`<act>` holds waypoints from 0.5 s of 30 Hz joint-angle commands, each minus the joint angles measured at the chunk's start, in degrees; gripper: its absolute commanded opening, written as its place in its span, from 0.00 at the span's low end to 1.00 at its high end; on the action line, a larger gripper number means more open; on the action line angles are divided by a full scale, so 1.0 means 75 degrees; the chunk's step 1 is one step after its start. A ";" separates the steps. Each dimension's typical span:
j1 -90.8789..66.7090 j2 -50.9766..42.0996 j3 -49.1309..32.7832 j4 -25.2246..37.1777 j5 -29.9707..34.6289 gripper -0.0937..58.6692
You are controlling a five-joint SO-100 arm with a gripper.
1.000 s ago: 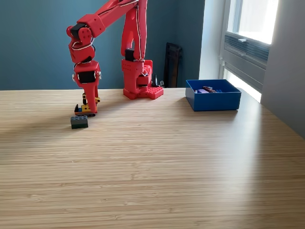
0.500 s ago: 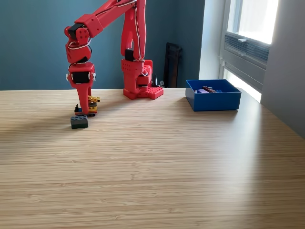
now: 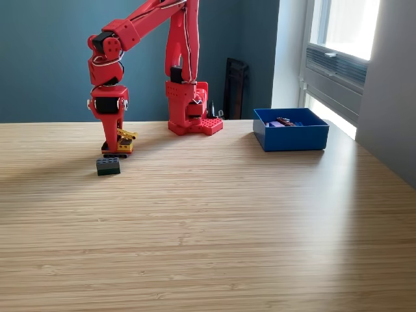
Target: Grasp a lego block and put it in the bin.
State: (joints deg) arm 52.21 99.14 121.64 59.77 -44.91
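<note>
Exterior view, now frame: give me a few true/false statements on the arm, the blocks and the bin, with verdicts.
1. The shallow rectangular blue plastic bin sits toward the exterior view's right, apart from the arm's red base. True.
2. The dark grey studded lego block lies inside the bin. False: it lies on the wooden table, near the exterior view's left.
3. The red gripper points down at the small yellow and orange toy piece. True.
4. The bin is empty. False: some small items show inside it, too small to identify.
5. The gripper is lifted high above the table. False: its tip is low, at the toy piece.
</note>
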 commanded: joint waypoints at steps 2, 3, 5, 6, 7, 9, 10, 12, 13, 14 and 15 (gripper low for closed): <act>-0.0867 0.0211 -0.0574 0.1359 0.1137 0.00; -0.1078 0.0211 -0.0727 0.1664 0.1430 0.00; -0.1535 0.0246 -0.1172 0.2309 0.2004 0.00; -0.1793 0.0246 -0.1441 0.2637 0.2309 0.00; -0.2039 0.0258 -0.1770 0.2953 0.2637 0.00; -0.2555 0.0258 -0.2379 0.3457 0.3199 0.00; -0.2812 0.0258 -0.2660 0.3668 0.3457 0.00; -0.3328 0.0258 -0.3164 0.4031 0.3902 0.00; -0.3598 0.0258 -0.3375 0.4184 0.4090 0.00; -0.3867 0.0258 -0.3539 0.4312 0.4266 0.00; -0.4137 0.0258 -0.3680 0.4406 0.4430 0.00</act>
State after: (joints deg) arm 27.42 99.14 101.07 89.12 -15.29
